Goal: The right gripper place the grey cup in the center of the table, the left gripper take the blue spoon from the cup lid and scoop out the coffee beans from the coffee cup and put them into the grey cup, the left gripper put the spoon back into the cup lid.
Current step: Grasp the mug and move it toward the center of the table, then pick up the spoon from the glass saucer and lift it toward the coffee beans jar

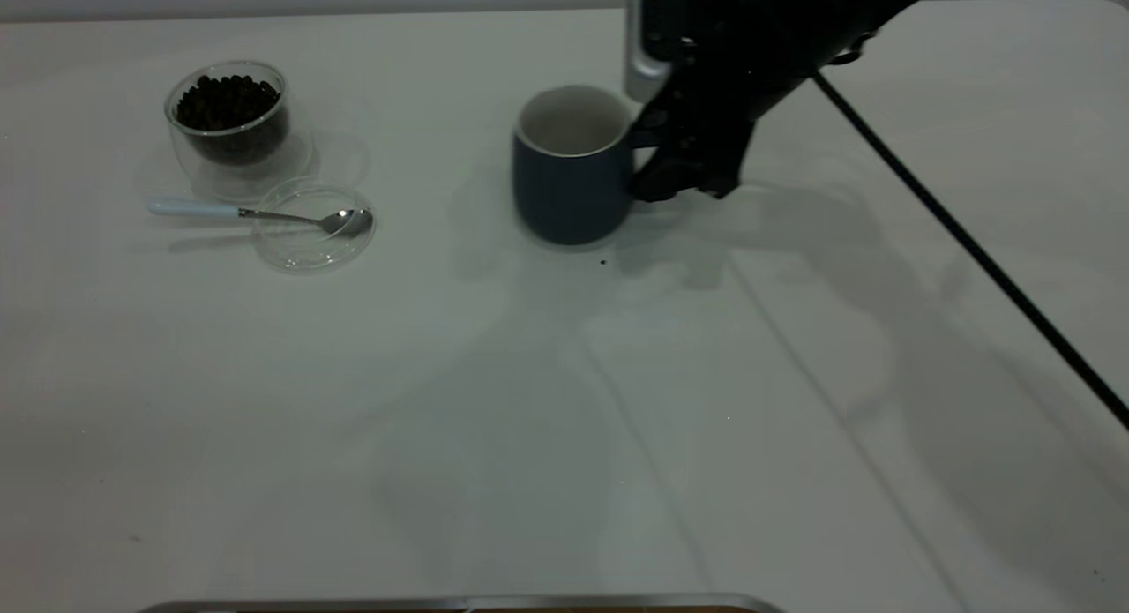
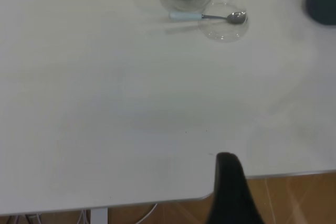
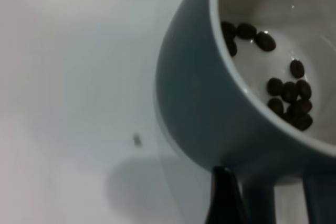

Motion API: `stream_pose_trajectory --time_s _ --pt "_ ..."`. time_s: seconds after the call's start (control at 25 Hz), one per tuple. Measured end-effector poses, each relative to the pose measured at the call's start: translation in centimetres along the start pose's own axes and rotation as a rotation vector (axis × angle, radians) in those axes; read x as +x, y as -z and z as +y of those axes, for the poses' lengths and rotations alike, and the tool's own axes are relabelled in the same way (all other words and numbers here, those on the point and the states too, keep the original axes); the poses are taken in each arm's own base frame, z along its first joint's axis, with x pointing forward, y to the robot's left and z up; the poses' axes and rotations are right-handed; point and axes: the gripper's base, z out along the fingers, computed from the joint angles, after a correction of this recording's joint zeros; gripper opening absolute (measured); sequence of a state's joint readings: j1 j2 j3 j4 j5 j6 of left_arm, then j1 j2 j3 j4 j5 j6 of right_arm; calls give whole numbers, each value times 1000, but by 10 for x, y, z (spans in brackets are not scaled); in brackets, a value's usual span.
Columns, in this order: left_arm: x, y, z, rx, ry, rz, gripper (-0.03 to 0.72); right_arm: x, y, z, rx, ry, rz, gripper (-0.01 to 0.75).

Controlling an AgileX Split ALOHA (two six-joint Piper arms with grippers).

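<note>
Grey cup (image 1: 571,176) sits mid-worktop (image 1: 441,419), your right end effector (image 1: 675,168) at its handle, grip unclear; left end effector (image 2: 231,190) state unclear.

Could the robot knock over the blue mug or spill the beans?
Maybe. The right gripper is at the grey cup handle side, so a jerky pull away could tip it and scatter the coffee beans inside. The blue spoon lies across the cup lid rim, close to the coffee cup; a clumsy grab could bump it.

Exterior looks steeply down on the table (image 1: 564,437); left wrist far back; right wrist close — all share the grey cup (image 3: 210,103).
</note>
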State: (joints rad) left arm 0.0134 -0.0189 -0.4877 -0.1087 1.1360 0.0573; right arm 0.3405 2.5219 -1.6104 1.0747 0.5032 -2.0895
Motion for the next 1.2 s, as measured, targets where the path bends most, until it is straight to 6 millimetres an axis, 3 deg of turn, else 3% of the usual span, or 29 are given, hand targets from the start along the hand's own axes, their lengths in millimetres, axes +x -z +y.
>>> stream_pose_trajectory --time_s 0.28,0.4,0.52,0.72,0.88,1.08,1.2 --pt "0 0 0 0 0 0 555 -8 -8 5 14 -16 -4 544" --pt "0 0 0 0 0 0 555 -7 3 -5 50 -24 -6 544" --pt "0 0 0 0 0 0 555 -13 27 -21 106 -87 -27 544" --pt "0 0 0 0 0 0 555 -38 82 -41 130 -305 -103 544" --pt "0 0 0 0 0 0 555 -66 135 -40 36 -504 -105 544" --pt "0 0 0 0 0 0 555 -94 219 -14 -74 -762 88 543" --pt "0 0 0 0 0 0 555 -103 279 15 -5 -894 184 542"
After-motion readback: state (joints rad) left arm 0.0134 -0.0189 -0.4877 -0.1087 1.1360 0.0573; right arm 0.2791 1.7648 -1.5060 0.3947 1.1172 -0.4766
